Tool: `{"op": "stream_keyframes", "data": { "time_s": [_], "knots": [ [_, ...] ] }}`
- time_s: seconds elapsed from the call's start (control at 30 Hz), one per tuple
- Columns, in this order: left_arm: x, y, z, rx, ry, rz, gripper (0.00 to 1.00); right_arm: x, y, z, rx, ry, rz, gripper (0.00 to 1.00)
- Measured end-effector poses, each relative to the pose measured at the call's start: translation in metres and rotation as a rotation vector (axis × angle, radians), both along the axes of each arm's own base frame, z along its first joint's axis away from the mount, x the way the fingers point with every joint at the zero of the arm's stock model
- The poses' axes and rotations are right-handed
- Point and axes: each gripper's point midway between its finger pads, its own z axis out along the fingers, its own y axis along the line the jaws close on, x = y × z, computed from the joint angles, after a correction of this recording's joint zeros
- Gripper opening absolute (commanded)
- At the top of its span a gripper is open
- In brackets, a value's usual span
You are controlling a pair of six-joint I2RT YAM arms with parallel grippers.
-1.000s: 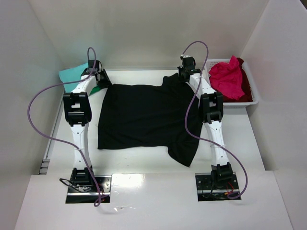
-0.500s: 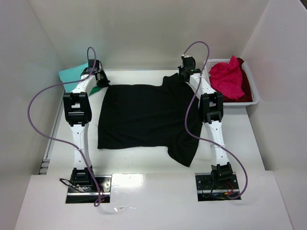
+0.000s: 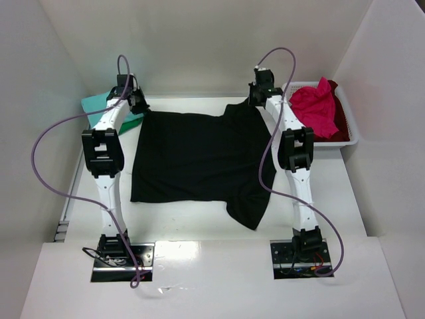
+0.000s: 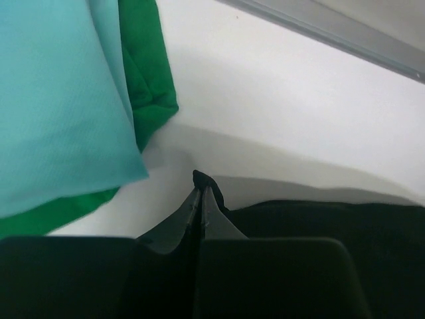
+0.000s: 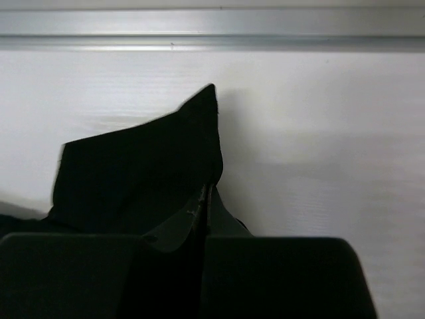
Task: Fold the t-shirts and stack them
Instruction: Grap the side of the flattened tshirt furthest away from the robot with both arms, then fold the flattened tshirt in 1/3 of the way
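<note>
Clamping the left gripper [image 3: 137,106] tight on the far left corner of the black t-shirt [image 3: 199,159], and clamping the right gripper [image 3: 256,101] tight on its far right corner, both pairs of fingers pressed together on cloth. Lying spread across the middle of the white table [image 3: 199,226], mostly flat, long axis running left to right. Pointing the straight hem edge toward the left arm and both sleeves toward the right arm, with the near sleeve trailing toward the near edge. Showing soft, matte, limp fabric, drawn up into a small peak at the closed jaws in each wrist view. Resting folded at the far left, just beside the left gripper: the teal t-shirt [image 4: 53,100] over the green t-shirt [image 4: 143,66], fine-knit and flat-edged. Sitting crumpled in the white lattice basket [image 3: 352,129] at the far right: the pink-red t-shirt [image 3: 313,106] on the dark red t-shirt [image 3: 340,118].
</note>
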Motion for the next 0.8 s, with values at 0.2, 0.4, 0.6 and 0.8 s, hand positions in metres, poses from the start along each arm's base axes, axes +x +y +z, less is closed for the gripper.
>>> {"op": "stream_keyframes", "data": {
  "time_s": [0.2, 0.4, 0.6, 0.8],
  "knots": [
    [-0.027, -0.005, 0.024, -0.003, -0.025, -0.021, 0.0, -0.03, -0.005, 0.071, 0.018, -0.081, -0.001, 0.0],
    [-0.053, -0.01, 0.023, -0.006, 0.005, -0.059, 0.0, -0.082, -0.011, 0.117, 0.053, -0.137, -0.006, 0.0],
    [-0.1, -0.015, -0.002, -0.021, 0.114, -0.066, 0.0, -0.135, -0.017, 0.08, 0.077, -0.047, -0.018, 0.0],
    [-0.134, -0.018, -0.029, -0.031, 0.196, -0.065, 0.0, -0.183, -0.02, 0.027, 0.096, 0.091, -0.041, 0.0]
  ]
}}
